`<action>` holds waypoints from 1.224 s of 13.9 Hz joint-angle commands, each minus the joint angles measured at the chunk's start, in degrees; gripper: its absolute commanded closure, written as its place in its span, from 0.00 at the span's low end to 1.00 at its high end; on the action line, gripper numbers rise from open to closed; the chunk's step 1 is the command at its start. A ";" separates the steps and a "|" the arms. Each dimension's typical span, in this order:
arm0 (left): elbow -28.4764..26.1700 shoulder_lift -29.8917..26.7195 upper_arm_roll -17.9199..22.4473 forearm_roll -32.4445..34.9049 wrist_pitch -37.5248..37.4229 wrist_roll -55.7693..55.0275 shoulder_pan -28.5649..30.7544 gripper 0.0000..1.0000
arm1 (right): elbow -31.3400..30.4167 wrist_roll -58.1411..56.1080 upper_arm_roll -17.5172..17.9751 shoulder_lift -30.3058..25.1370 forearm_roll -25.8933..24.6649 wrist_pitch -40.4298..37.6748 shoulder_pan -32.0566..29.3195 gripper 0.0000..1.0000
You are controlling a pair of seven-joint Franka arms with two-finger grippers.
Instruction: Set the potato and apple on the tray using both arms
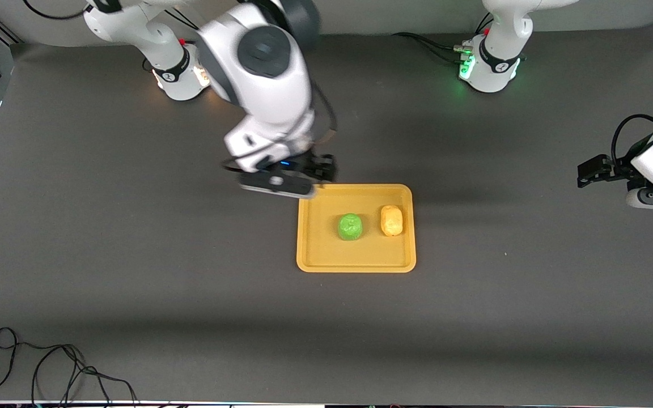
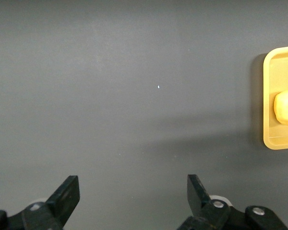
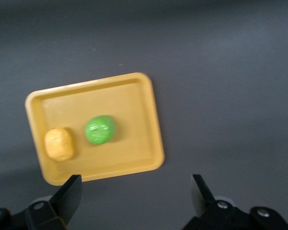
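Note:
The orange-yellow tray (image 1: 356, 266) lies mid-table. On it, side by side and apart, sit the green apple (image 1: 350, 226) and the yellow-tan potato (image 1: 391, 220), the potato toward the left arm's end. My right gripper (image 1: 319, 168) hangs open and empty over the table by the tray's corner nearest the right arm's base. The right wrist view shows its open jaws (image 3: 136, 191), with the tray (image 3: 153, 129), apple (image 3: 100, 130) and potato (image 3: 59, 143) below. My left gripper (image 1: 588, 172) is open and empty over bare table at the left arm's end. Its wrist view (image 2: 133, 191) shows the tray's end (image 2: 271, 96) and the potato (image 2: 286, 107).
A loose black cable (image 1: 49, 368) lies on the table near the front camera, at the right arm's end. The arm bases (image 1: 488, 62) (image 1: 179, 71) stand along the edge farthest from that camera. Dark grey tabletop (image 1: 190, 255) surrounds the tray.

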 commanded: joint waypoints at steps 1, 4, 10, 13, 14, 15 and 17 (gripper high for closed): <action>-2.77 -2.53 -0.09 -0.05 0.75 1.13 0.30 0.00 | -14.44 -11.45 -7.10 -11.47 -0.56 0.29 0.22 0.00; -2.94 -3.41 -0.01 -0.05 0.49 1.30 0.38 0.00 | -21.05 -21.74 -15.80 -18.26 -0.47 0.03 0.31 0.00; -3.12 -3.59 -0.01 -0.05 0.13 1.30 0.30 0.00 | -26.78 -41.69 -12.53 -24.51 -0.21 0.38 -20.28 0.00; -2.94 -3.50 -0.01 -0.05 0.40 1.39 0.30 0.00 | -28.09 -46.37 -0.06 -25.30 -0.12 1.25 -37.34 0.00; -2.94 -3.50 -0.09 -0.05 0.49 1.30 0.30 0.00 | -29.14 -46.55 5.47 -26.18 -0.12 1.78 -43.49 0.00; -2.94 -3.50 -0.09 -0.05 0.49 1.30 0.30 0.00 | -30.98 -46.56 10.58 -27.40 -0.29 2.57 -48.42 0.00; -2.94 -3.41 -0.09 -0.05 0.84 1.30 0.30 0.00 | -33.28 -46.29 13.44 -28.99 -0.47 3.80 -51.28 0.00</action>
